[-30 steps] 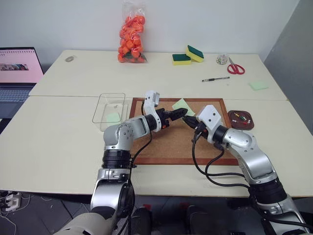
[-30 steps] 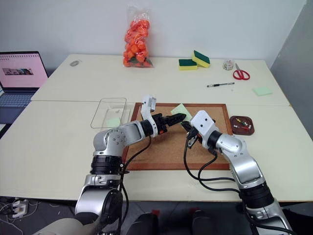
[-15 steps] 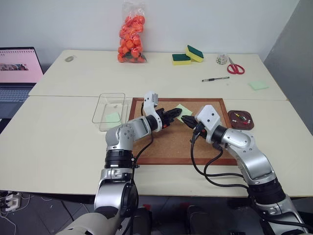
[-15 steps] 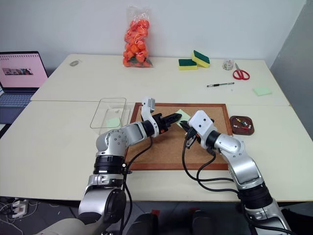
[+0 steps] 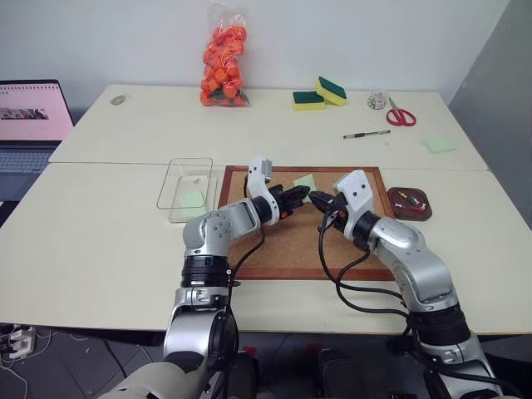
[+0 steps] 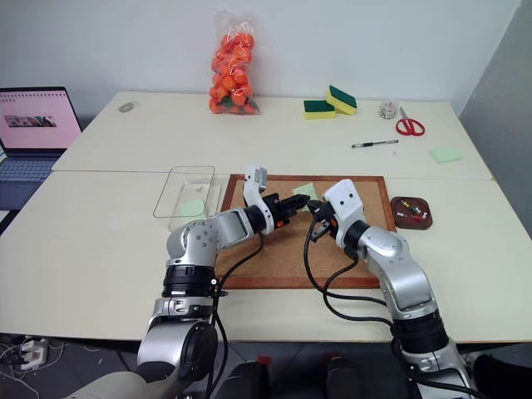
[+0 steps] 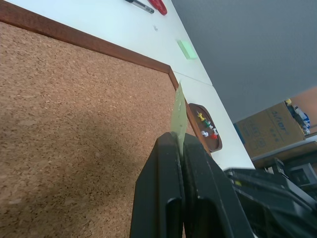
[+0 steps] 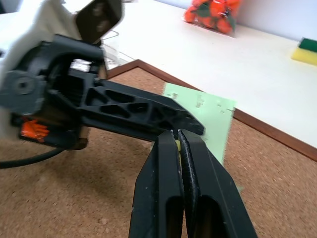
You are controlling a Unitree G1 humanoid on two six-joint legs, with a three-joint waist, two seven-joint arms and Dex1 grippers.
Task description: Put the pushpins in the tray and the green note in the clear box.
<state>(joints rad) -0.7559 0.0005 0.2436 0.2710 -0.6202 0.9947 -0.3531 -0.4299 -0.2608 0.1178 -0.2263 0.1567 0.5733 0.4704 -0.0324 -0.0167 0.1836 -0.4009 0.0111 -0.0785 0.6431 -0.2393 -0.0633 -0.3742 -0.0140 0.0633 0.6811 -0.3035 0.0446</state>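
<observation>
While the left claw pinches the green note [image 8: 208, 116], the right claw is shut on a small yellow thing.

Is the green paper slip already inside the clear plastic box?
No, the green note is above the corkboard, pinched by the left gripper.

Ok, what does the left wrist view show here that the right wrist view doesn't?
Left wrist view, not the right: the tray holding the pushpins, a green pad on the table, and a cardboard box beyond it. Right wrist view, not the left: the bag of orange balls, a sponge, and the left hand seen from outside. Shared: the green note, pinched between shut fingers above the corkboard.
</observation>
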